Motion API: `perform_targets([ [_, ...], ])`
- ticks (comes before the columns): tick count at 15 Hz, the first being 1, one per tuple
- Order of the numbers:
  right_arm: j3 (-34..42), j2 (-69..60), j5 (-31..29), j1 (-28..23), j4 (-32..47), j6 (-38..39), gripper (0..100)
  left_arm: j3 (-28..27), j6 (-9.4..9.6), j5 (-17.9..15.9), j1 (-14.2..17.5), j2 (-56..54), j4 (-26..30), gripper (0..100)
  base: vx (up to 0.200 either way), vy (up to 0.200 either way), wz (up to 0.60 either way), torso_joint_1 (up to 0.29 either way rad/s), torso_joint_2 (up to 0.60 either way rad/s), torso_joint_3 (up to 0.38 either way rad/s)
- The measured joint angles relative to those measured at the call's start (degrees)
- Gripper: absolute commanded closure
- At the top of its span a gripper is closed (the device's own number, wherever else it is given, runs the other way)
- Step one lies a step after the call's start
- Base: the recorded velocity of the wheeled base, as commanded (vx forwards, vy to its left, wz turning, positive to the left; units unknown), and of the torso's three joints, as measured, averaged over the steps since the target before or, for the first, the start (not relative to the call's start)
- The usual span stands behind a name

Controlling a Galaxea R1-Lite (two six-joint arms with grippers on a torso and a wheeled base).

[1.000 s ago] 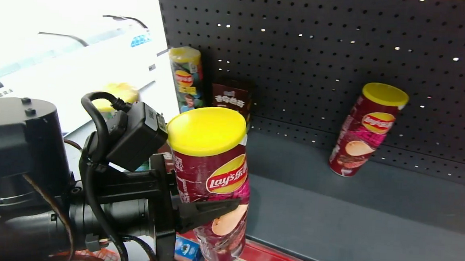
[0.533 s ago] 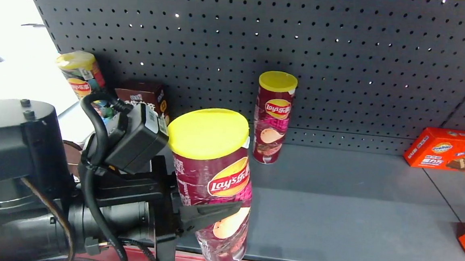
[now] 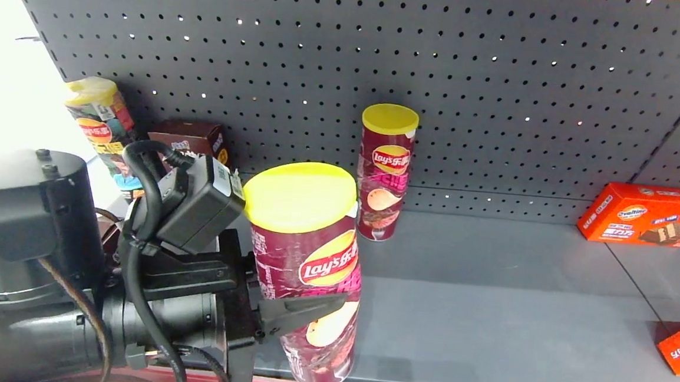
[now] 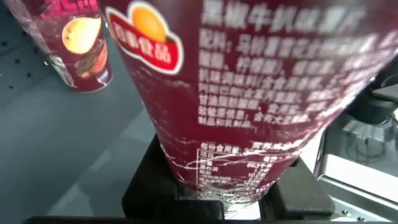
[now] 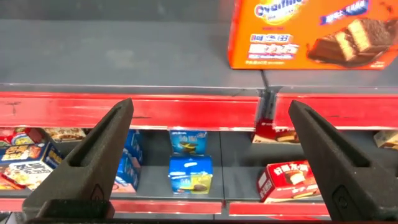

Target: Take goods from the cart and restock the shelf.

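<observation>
Canisters, maroon with yellow lids, are counted two: held canister (image 3: 306, 266) clamped by left gripper (image 3: 309, 307), other canister (image 3: 384, 170) stood on grey metal shelf (image 3: 486, 318); right gripper (image 5: 210, 106) jaws are spread wide.

Brand logos on held chip can (image 3: 306, 260), shelf can (image 3: 384, 170), orange box (image 3: 645, 212).

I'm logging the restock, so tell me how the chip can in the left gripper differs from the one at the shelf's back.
The held can is clamped in the left gripper; the shelf can stands free. The held can is at the front edge of the shelf; the shelf can is at the back, by the pegboard. Both are maroon with yellow lids.
</observation>
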Motion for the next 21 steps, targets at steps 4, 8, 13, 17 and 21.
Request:
perform_targets([
  [4, 0.0, 0.0, 0.0, 0.0, 0.0, 0.1, 0, 0.0, 0.20, 0.0, 0.5, 0.0, -0.3, 100, 0.000, 0.000, 0.00, 0.000, 0.00, 0.000],
  [8, 0.0, 0.0, 0.1, 0.0, 0.0, -0.1, 0, 0.3, 3.43, 0.3, 1.3, 0.0, -0.4, 100, 0.000, 0.000, 0.00, 0.000, 0.00, 0.000],
  [13, -0.1, 0.0, 0.3, 0.0, 0.0, -1.0, 0, 0.2, 3.35, 5.1, 1.5, -0.2, -0.3, 100, 0.000, 0.000, 0.00, 0.000, 0.00, 0.000],
  [17, -13.0, 7.4, 4.3, 1.3, 2.7, -1.9, 0, 0.0, 3.27, 4.3, 2.4, -0.9, -0.2, 100, 0.000, 0.000, 0.00, 0.000, 0.00, 0.000],
  [21, -24.6, 23.2, 11.4, 4.9, 0.7, -8.2, 0, -0.3, 3.12, 3.8, 3.1, -0.8, -0.3, 100, 0.000, 0.000, 0.00, 0.000, 0.00, 0.000],
])
